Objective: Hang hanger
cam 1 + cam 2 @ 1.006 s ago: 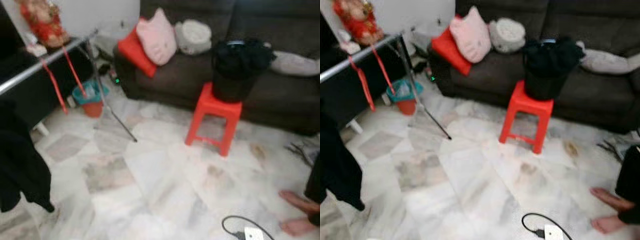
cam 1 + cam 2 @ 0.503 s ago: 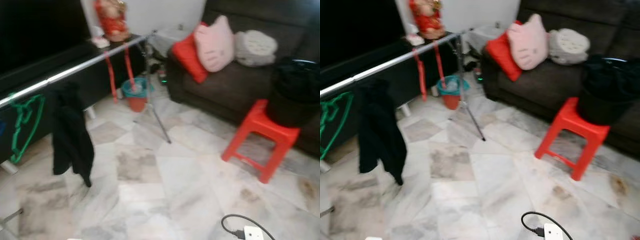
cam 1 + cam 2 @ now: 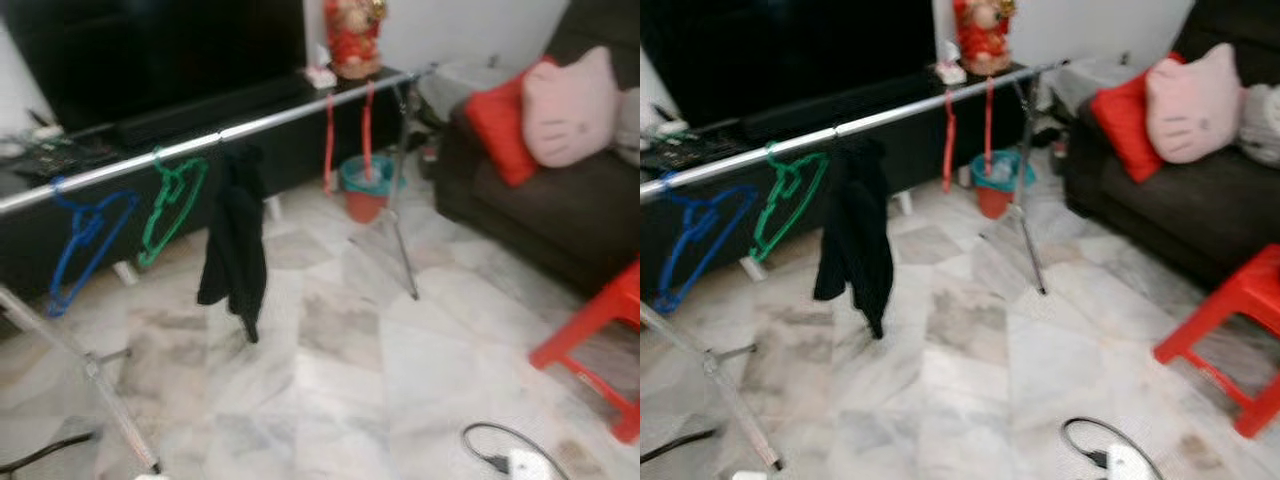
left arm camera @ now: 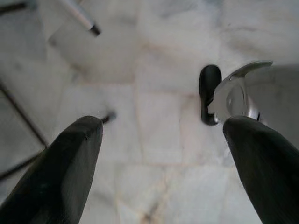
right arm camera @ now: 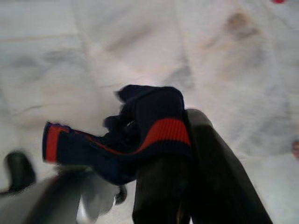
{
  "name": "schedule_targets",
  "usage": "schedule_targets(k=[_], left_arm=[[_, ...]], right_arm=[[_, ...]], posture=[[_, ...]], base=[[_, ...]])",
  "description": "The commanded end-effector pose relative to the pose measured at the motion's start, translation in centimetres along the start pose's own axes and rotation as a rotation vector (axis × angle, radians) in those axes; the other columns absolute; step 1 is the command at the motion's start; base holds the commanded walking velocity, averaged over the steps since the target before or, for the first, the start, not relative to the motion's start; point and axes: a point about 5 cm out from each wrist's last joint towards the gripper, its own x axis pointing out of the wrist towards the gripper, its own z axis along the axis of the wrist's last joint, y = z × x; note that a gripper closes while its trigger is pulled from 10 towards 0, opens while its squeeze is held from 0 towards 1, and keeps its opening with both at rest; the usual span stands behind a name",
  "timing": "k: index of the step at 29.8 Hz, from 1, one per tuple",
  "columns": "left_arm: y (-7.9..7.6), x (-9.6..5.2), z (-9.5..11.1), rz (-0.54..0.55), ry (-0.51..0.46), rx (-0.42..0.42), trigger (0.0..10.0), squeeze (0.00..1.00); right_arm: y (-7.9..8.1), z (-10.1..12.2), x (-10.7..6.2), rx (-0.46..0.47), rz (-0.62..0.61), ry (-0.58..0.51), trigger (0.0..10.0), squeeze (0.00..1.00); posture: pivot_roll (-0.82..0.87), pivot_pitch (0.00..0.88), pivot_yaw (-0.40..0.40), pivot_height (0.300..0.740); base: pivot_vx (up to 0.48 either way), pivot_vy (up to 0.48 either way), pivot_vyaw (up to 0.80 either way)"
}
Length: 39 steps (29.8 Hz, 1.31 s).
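Grips a dark blue cloth with a red stripe point(image 5: 140, 135) tight in the right gripper point(image 5: 180, 140), down low over the floor point(image 5: 117, 51). Cannot tell if a hanger sits inside that cloth. Holds nothing in the left gripper point(image 4: 163, 135), fingers spread wide apart above the pale tiles.

Faces a long silver rail point(image 3: 250, 125), running from 9 o'clock up to 1 o'clock in the eye views. Finds there a blue hanger point(image 3: 85, 235) at 9 o'clock, a green hanger point(image 3: 170, 205) just beside it, then a black garment point(image 3: 235, 245) near 11 o'clock, and two red hangers point(image 3: 328, 140) at 12 o'clock.

Probably walking up to the rail, with the hanging not yet done.

To do it well: step close and square to the rail. Pick the bare part between the black garment and the red hangers. Lift the right gripper above the rail, not under it. Lower slowly so the hook catches. Let go only once it hangs by itself. Watch the rail's leg point(image 3: 110, 410) at 7 o'clock and the cable point(image 3: 500, 445) at 5 o'clock.
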Motion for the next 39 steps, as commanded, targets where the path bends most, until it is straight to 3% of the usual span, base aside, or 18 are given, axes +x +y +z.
schedule_targets(k=[1, 2, 4, 7, 12, 15, 20, 23, 31, 39], left_arm=[[0.6, -0.1, -0.2, 0.016, 0.015, -0.003, 10.0, 0.0], [0.6, -0.1, -0.2, 0.015, 0.016, 0.0, 10.0, 0.0], [0.6, -0.1, -0.2, 0.015, 0.016, 0.001, 10.0, 0.0], [0.7, -0.1, -0.2, 0.015, 0.015, 0.003, 10.0, 0.0], [0.7, -0.2, -0.2, 0.015, 0.015, 0.003, 10.0, 0.0], [0.7, -0.2, -0.2, 0.017, 0.015, 0.002, 10.0, 0.0], [0.7, -0.2, -0.2, 0.02, 0.011, -0.006, 10.0, 0.0], [0.6, -0.2, -0.2, 0.022, 0.001, -0.022, 10.0, 0.0], [0.6, -0.1, -0.2, 0.02, 0.011, 0.014, 10.0, 0.0], [0.6, -0.1, -0.2, 0.026, 0.012, 0.018, 10.0, 0.0]], right_arm=[[0.1, 1.5, 0.1, 0.018, -0.027, -0.077, 10.0, 0.0], [0.0, 3.6, 0.2, -0.009, -0.065, -0.166, 10.0, 0.0], [0.1, 5.6, 0.2, -0.027, -0.107, -0.252, 10.0, 0.0], [-0.2, 9.8, -0.3, -0.009, -0.207, -0.428, 10.0, 0.0], [1.1, 12.9, -1.2, -0.025, -0.23, -0.575, 10.0, 0.0], [2.9, 14.7, -2.0, 0.009, -0.151, -0.662, 10.0, 0.0], [4.3, 14.6, -2.4, 0.053, -0.072, -0.683, 10.0, 0.0], [4.9, 13.5, -2.2, 0.08, -0.053, -0.638, 10.0, 0.0], [4.9, 13.0, -2.0, 0.056, -0.044, -0.616, 10.0, 0.0], [4.4, 12.3, -1.6, 0.048, -0.046, -0.577, 10.0, 0.0]], posture=[[-0.11, 0.0, 0.033, 0.74], [-0.12, 0.0, 0.034, 0.74], [-0.12, 0.0, 0.035, 0.74], [-0.12, 0.0, 0.036, 0.74], [-0.12, 0.0, 0.037, 0.74], [-0.11, 0.0, 0.035, 0.74], [-0.11, 0.0, 0.034, 0.74], [-0.11, 0.0, 0.032, 0.74], [-0.11, 0.0, 0.027, 0.74], [-0.11, 0.0, 0.023, 0.74]], base=[[0.0, 0.0, 0.8], [0.0, 0.0, 0.8], [0.0, 0.0, 0.8], [0.0, 0.0, 0.8], [0.0, 0.0, 0.8], [0.0, 0.0, 0.7], [0.0, 0.0, 0.0], [0.0, 0.0, 0.0], [0.0, 0.0, 0.0], [0.0, -0.307, 0.0]])
